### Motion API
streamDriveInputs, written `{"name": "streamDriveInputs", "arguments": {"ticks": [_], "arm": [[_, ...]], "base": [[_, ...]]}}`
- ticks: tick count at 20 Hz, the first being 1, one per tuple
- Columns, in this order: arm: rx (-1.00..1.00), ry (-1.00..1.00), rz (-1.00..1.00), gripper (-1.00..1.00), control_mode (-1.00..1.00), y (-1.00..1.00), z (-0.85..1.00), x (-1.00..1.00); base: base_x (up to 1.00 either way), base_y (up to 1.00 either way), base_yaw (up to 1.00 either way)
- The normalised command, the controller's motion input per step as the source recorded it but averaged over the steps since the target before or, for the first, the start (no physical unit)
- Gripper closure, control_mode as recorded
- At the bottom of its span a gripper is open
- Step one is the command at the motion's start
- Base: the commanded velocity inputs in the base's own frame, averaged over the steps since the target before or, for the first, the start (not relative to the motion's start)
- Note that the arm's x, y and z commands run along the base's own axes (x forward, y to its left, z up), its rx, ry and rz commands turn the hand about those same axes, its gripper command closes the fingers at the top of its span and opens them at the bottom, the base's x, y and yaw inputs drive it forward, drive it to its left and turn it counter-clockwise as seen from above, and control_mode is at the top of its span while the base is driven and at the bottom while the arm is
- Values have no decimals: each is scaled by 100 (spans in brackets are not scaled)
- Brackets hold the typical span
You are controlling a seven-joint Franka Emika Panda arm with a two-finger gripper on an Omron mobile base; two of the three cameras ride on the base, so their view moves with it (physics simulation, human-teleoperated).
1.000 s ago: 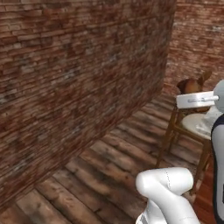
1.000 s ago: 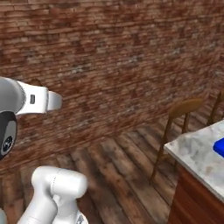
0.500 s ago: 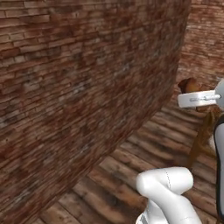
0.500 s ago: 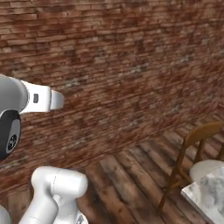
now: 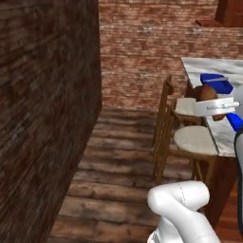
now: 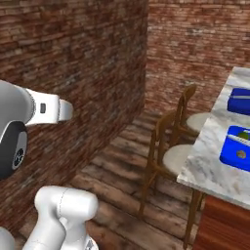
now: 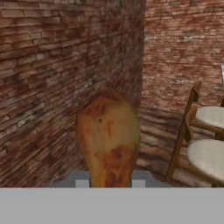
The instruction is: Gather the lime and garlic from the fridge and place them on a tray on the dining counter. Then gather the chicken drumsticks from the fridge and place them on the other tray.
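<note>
Hand view: tool (image 7: 107, 183) clenched on chicken drumstick (image 7: 108, 138) — thick end outward, carried clear of brick wall (image 7: 52, 78). Destination judged: far blue tray (image 6: 240, 100) on tabletop (image 6: 210, 166) — near blue tray (image 6: 237, 148) already holds small items.

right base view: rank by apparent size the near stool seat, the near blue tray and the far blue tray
1. near blue tray
2. near stool seat
3. far blue tray
Both trays are cut by the frame edge and distance shrinks the far one, so their order is unsure.
</note>
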Motion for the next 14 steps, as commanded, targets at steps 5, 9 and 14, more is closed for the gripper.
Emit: {"name": "streamDriveInputs", "arguments": {"ticks": [5,9,14], "arm": [[0,0,0,100,100,0,0,0],[0,0,0,100,100,0,0,0],[0,0,0,100,100,0,0,0]], "base": [[8,22,-96],[9,86,-68],[7,100,-19]]}}
